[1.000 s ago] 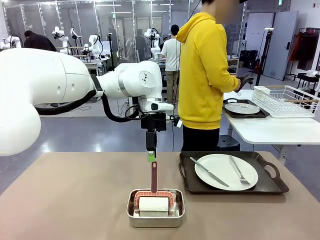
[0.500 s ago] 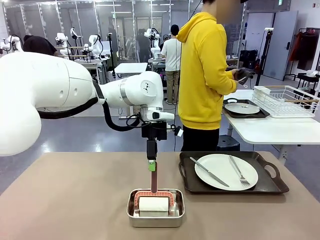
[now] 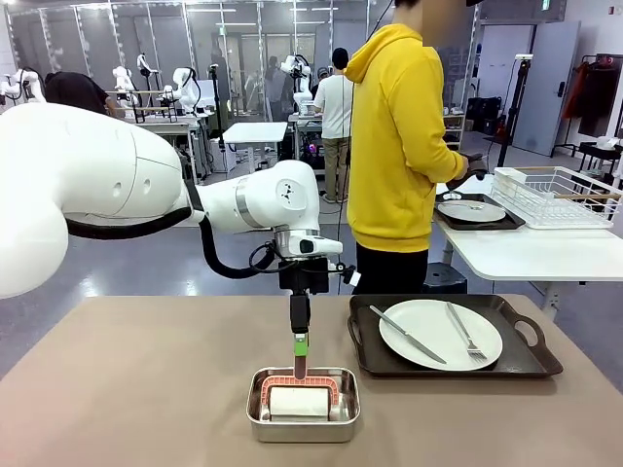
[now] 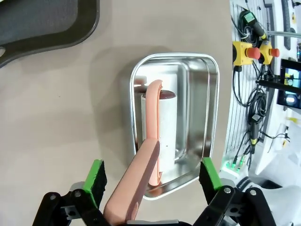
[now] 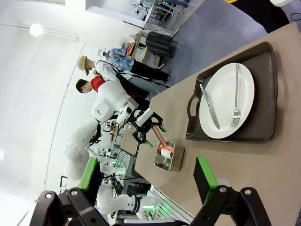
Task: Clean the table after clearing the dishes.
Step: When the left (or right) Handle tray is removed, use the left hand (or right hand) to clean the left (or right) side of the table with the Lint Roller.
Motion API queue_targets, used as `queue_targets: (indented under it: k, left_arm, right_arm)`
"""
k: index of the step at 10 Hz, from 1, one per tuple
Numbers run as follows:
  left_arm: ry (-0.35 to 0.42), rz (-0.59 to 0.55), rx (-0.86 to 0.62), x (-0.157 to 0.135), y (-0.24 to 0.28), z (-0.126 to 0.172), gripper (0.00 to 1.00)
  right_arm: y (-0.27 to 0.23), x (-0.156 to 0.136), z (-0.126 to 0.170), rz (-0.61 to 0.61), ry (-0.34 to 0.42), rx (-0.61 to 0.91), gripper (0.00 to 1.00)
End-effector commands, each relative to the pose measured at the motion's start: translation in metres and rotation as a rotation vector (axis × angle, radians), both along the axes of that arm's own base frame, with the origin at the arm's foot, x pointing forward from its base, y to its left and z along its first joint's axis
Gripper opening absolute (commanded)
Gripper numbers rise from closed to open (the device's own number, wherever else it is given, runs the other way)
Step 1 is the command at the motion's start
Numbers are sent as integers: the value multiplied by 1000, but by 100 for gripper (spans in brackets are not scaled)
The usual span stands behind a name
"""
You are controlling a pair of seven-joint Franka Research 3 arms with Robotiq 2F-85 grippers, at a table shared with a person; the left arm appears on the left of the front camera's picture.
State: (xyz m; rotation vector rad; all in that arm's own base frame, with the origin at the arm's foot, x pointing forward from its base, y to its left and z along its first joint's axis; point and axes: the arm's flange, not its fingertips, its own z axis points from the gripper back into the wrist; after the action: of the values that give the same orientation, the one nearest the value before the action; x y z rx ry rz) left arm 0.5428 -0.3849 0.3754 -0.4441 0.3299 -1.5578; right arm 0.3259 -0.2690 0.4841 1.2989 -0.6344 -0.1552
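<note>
On the tan table (image 3: 146,389) lies a steel pan (image 3: 302,424) holding a roller with a white roll (image 3: 299,400) and an upright pink handle (image 3: 300,366). My left gripper (image 3: 300,344) hangs straight above the pan. In the left wrist view, my left gripper (image 4: 153,176) is open with the handle (image 4: 141,179) between its green pads, touching neither. The dishes: one white plate (image 3: 440,334) with knife and fork lies on a dark tray (image 3: 526,362) at the table's right; a second plate (image 3: 471,210) lies on a tray on the white side table. My right gripper (image 5: 146,181) is open, high over the table.
A person in a yellow hoodie (image 3: 394,146) stands at the far edge, turned toward the white side table (image 3: 526,255), which carries a wire rack (image 3: 557,195). The tan table's left half (image 3: 117,370) is bare. In the right wrist view, the tray (image 5: 263,136) lies near the table's edge.
My left gripper has come down along the pink handle toward the pan, staying open. The person's hands have shifted at the side table.
</note>
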Motion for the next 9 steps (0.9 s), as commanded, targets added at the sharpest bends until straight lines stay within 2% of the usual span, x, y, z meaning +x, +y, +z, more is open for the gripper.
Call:
queue_targets:
  k: [1,2,4,9]
  left_arm:
    - [-14,17,1,-14,11,5,100]
    - [-10,16,5,-13,9,5,100]
    - [-19,16,19,-12,8,6,84]
    - [1,19,30,-8,10,9,35]
  right_arm:
    - [0,-3,2,0,-7,4,100]
    - [0,-3,2,0,-7,4,100]
    - [0,-3,2,0,-7,4,100]
    - [0,-3,2,0,-7,4,100]
